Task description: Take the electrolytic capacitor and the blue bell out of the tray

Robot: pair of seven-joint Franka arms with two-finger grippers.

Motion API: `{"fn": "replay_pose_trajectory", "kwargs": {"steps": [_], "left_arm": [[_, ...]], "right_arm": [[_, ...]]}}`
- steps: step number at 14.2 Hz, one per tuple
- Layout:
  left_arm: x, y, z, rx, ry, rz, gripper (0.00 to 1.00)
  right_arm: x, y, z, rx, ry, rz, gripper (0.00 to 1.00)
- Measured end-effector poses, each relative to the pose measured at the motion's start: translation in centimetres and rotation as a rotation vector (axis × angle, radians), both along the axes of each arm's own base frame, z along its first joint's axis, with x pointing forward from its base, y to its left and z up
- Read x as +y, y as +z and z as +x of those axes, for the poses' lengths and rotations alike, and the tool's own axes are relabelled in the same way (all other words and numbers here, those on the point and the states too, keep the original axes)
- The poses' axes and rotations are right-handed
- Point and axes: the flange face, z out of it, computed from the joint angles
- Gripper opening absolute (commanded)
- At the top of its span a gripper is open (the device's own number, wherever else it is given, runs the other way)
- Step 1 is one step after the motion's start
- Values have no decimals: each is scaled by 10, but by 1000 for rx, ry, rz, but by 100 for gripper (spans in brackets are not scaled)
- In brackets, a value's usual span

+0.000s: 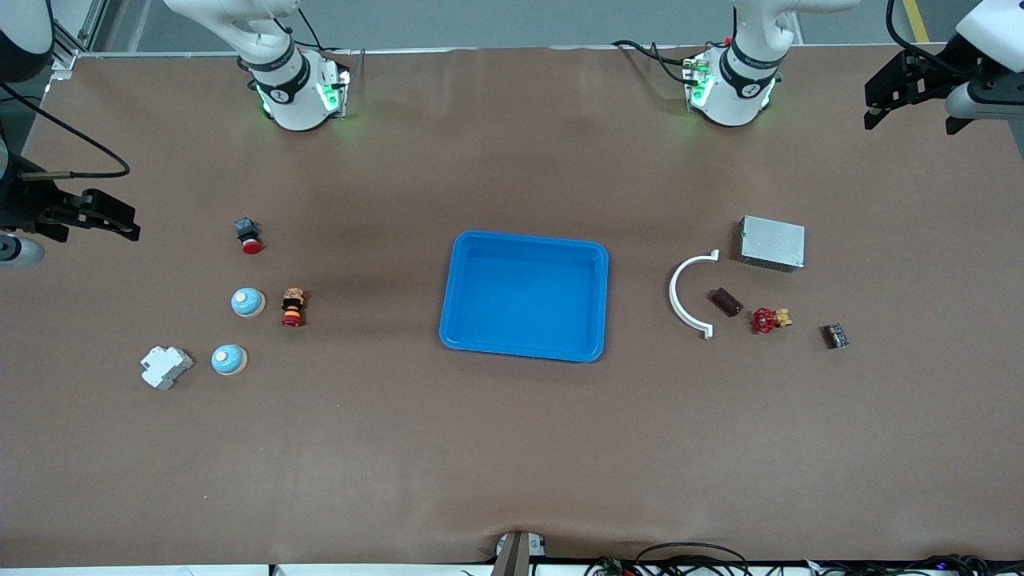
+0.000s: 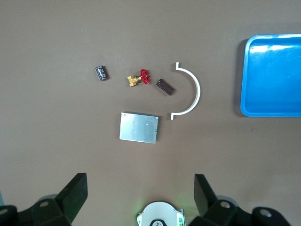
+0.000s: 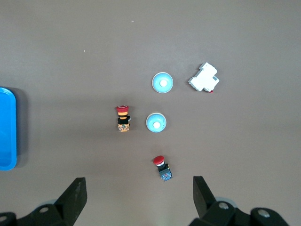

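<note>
Two bells (image 1: 248,302) (image 1: 229,360) sit left of the blue tray (image 1: 456,320); the capacitor (image 1: 836,336) lies at right. Left gripper (image 1: 900,88) and right gripper (image 1: 108,220) wait spread apart, holding nothing.

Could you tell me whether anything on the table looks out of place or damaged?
Nothing stands out. The blue tray sits empty mid-table, two bells rest upright, and the capacitor lies among parts toward the left arm's end.
</note>
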Motion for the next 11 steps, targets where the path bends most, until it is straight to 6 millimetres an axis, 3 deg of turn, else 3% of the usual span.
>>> {"fn": "replay_pose_trajectory", "kwargs": {"steps": [11], "left_arm": [[0,15,4,-35,0,-5,100]], "right_arm": [[-4,4,-2,-7,-1,0,100]]}}
